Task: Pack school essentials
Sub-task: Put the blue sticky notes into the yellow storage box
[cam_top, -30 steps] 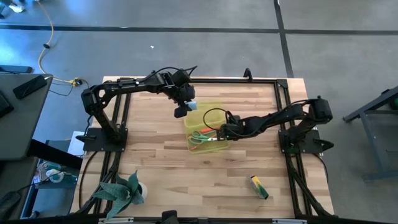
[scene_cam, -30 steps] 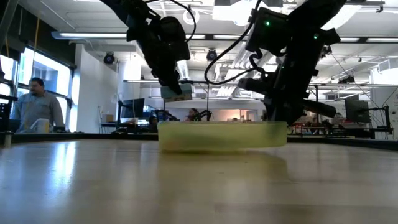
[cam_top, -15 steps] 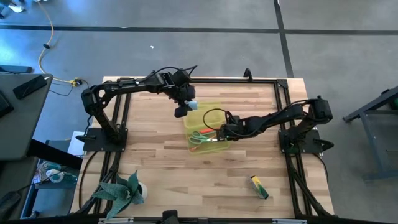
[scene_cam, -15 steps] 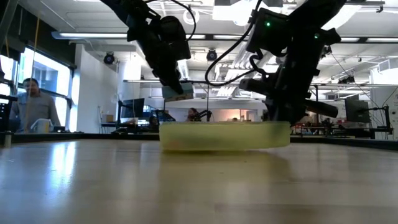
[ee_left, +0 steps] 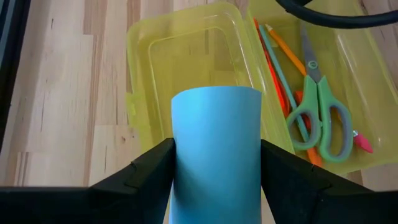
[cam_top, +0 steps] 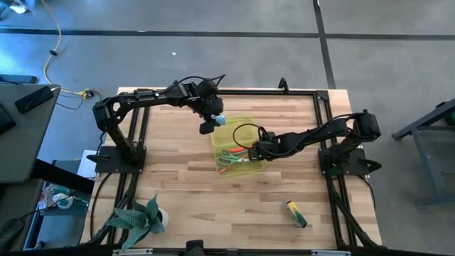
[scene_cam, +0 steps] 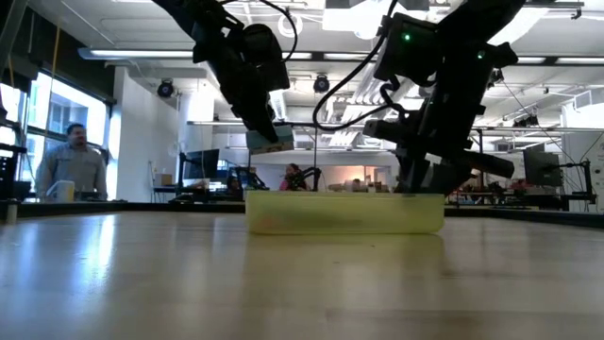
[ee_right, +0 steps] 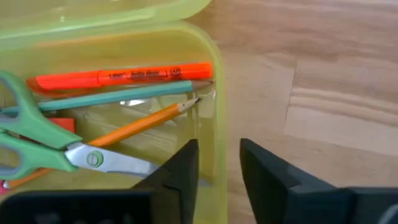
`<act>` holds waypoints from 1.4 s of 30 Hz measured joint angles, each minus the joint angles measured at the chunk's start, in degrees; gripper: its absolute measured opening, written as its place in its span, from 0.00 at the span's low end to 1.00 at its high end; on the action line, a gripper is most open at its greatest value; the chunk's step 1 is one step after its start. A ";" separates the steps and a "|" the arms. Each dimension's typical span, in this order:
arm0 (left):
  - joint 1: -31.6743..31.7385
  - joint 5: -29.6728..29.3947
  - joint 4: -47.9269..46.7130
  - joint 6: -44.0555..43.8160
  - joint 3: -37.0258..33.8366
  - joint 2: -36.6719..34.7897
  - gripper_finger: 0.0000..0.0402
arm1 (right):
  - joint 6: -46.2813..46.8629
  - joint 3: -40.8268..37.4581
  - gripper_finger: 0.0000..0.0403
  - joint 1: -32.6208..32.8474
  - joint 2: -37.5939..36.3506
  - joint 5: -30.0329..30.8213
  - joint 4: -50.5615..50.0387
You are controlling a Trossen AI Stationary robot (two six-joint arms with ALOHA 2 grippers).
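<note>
A translucent yellow case [cam_top: 232,146] lies open on the table, with its lid [ee_left: 186,68] on the far side. Its tray holds green-handled scissors [ee_right: 43,146], a red-orange marker [ee_right: 124,76], a green pencil [ee_right: 112,98], a wooden pencil [ee_right: 140,123] and a tiny red piece [ee_left: 363,144]. My left gripper [cam_top: 208,126] hangs above the lid, shut on a light-blue note pad [ee_left: 216,124]. My right gripper [ee_right: 219,152] is open at the tray's right wall [ee_right: 214,124], one finger inside and one outside. My left gripper pinches the note pad between its two fingers, one on each side edge [ee_left: 177,155]. The fingers slant down from the table's left and far side. The pad is lifted clear above the case's lid.
A yellow-green stick [cam_top: 296,213] lies near the table's front right. A green leafy plant [cam_top: 138,220] stands at the front left corner. Black frame rails [cam_top: 323,128] border the table. In the room behind, a person [scene_cam: 74,165] stands far off.
My right gripper has opened and let go of the case's right wall. The case, held slightly raised before, has settled flat on the table. My left gripper has kept still with the note pad.
</note>
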 joint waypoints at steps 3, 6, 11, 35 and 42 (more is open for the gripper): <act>-0.02 0.00 0.00 0.00 0.00 0.00 0.51 | 0.18 -0.02 0.31 -0.01 -0.25 0.61 -0.31; -0.25 0.00 0.00 -0.03 0.01 0.00 0.51 | -0.49 -0.04 0.31 -0.01 -1.22 0.64 -1.39; -1.91 0.00 0.34 -0.26 0.00 0.00 0.51 | -2.32 -0.07 0.31 -0.01 -4.36 4.03 -4.11; -23.55 -7.30 14.61 -19.17 0.00 0.36 0.51 | -30.21 -0.09 0.31 -6.90 -22.38 14.85 -17.44; -27.03 -14.21 20.32 -20.94 -0.04 0.44 0.51 | -34.73 -0.09 0.31 -8.16 -22.34 17.32 -17.75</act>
